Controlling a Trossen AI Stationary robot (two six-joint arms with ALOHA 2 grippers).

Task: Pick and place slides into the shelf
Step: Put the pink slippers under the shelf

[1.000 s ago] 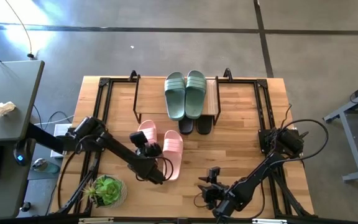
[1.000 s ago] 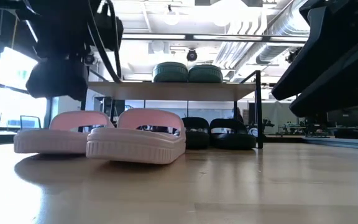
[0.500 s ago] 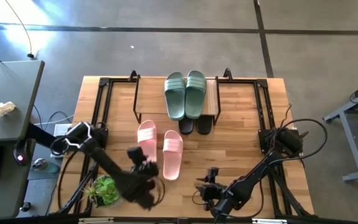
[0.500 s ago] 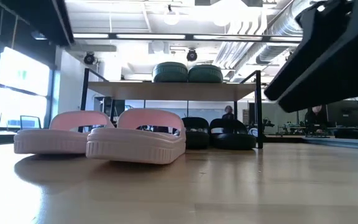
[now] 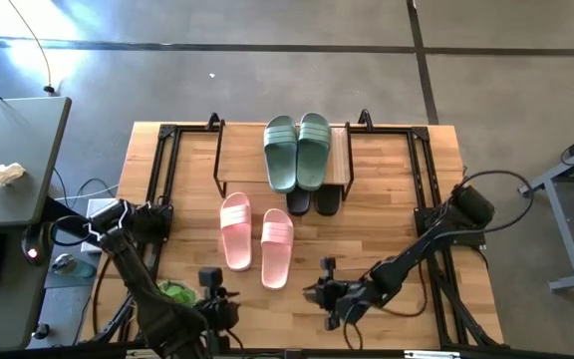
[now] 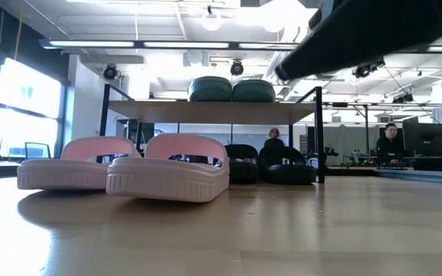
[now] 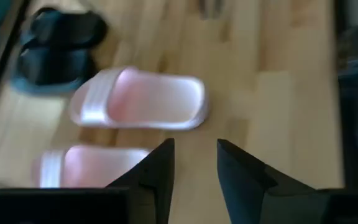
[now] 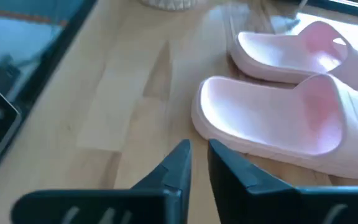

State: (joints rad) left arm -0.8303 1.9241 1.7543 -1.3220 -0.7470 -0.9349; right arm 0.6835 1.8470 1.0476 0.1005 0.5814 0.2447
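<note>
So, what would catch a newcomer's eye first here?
Probably the pink slides, side by side in the open middle of the table, with nothing holding them. Next, the green slides on top of the shelf at the far edge, with the black slides tucked beneath. Both arms sit at the near edge.
</note>
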